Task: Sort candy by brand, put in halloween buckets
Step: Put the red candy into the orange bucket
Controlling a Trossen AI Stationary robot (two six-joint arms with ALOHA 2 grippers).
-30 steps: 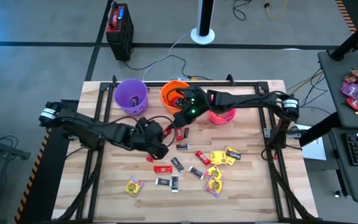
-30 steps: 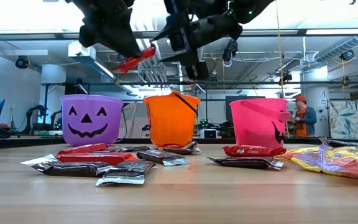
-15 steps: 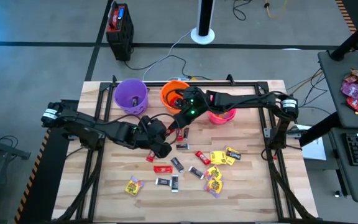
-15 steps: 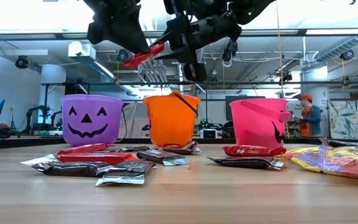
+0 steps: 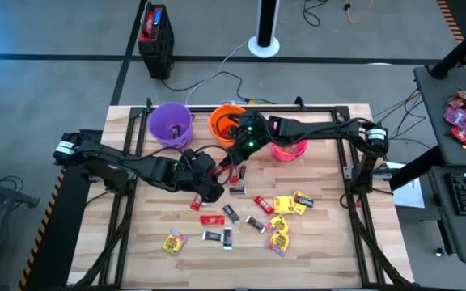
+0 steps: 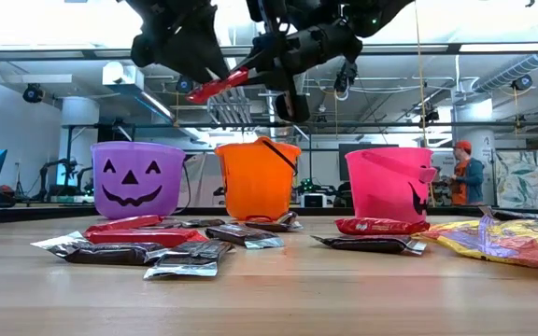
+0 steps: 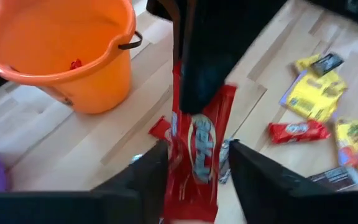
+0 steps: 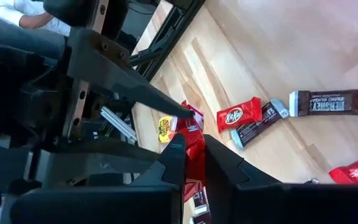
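Observation:
A red candy bar hangs high above the table, in front of the orange bucket, between my two grippers. My right gripper is shut on its upper end. My left gripper is open, its fingers standing on either side of the bar's lower end. The purple bucket and the pink bucket stand on the table to either side of the orange one. More candy lies loose on the table in red, dark and yellow wrappers. My right gripper pinches the red bar's upper end between its two fingers, coming from the table's far right side and lying along the bar. The bar is lifted clear and slants. My left gripper's fingers flank the lower end; whether they touch it I cannot tell.
Both arms meet over the table's middle, just near of the orange bucket. A person stands in the room beyond the table. Yellow packets lie toward the right, and another yellow packet lies at the near left.
My left gripper has opened, and my right gripper has closed on the red bar. The bar's free end has come in between the right fingers. The bar stays slanted and clear of the table.

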